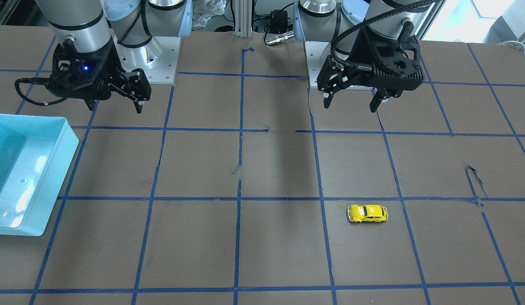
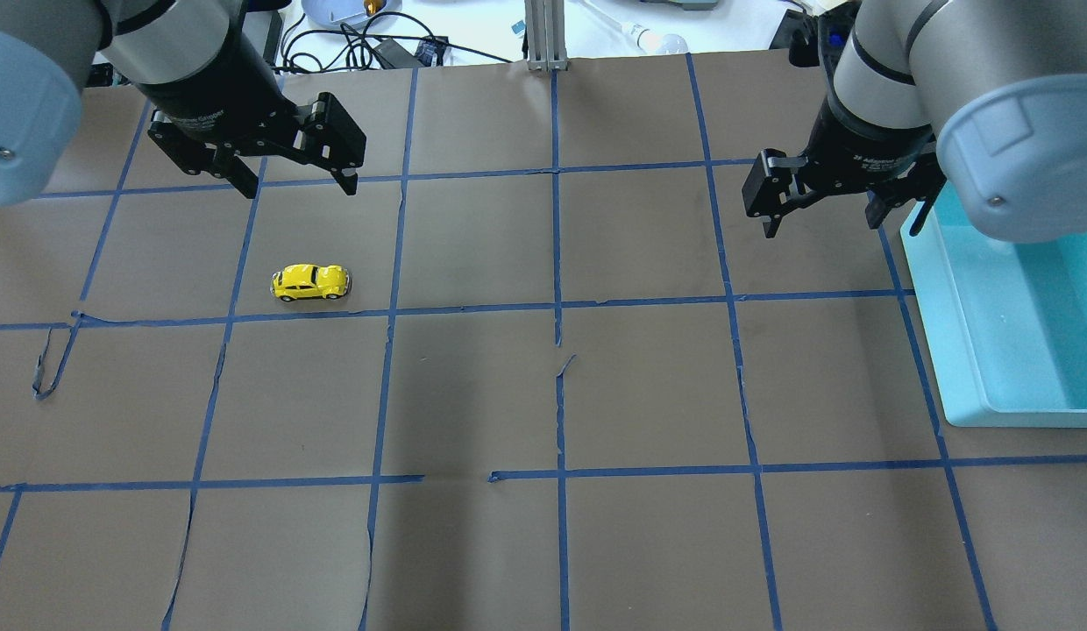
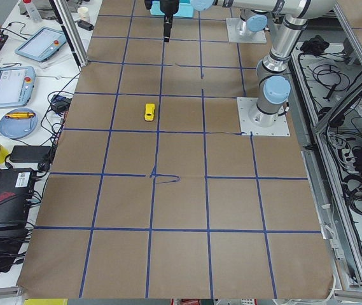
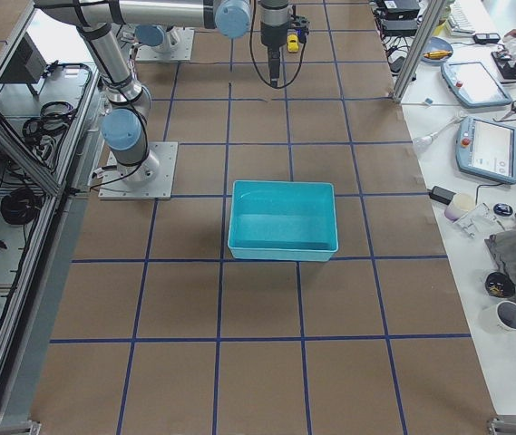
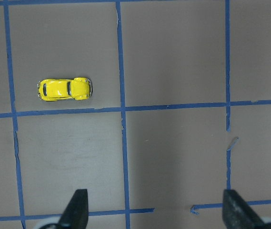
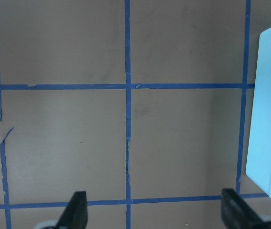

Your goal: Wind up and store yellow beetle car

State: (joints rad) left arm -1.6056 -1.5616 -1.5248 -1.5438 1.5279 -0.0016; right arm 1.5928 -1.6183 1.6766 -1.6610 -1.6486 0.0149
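The yellow beetle car (image 2: 310, 282) stands on its wheels on the brown table, on my left side, just above a blue tape line. It also shows in the front view (image 1: 367, 213), the left wrist view (image 5: 65, 89) and the left side view (image 3: 149, 112). My left gripper (image 2: 294, 180) is open and empty, hovering above the table behind the car; it shows in the front view (image 1: 350, 106) too. My right gripper (image 2: 837, 223) is open and empty, hovering next to the light blue bin (image 2: 934, 324), far from the car.
The light blue bin (image 1: 55, 178) is empty and sits at the table's right end; its wall shows in the right wrist view (image 6: 268, 119). Blue tape lines grid the brown table cover. A peeled tape loop (image 2: 48, 364) lies left of the car. The arm bases (image 1: 148, 63) stand at the back.
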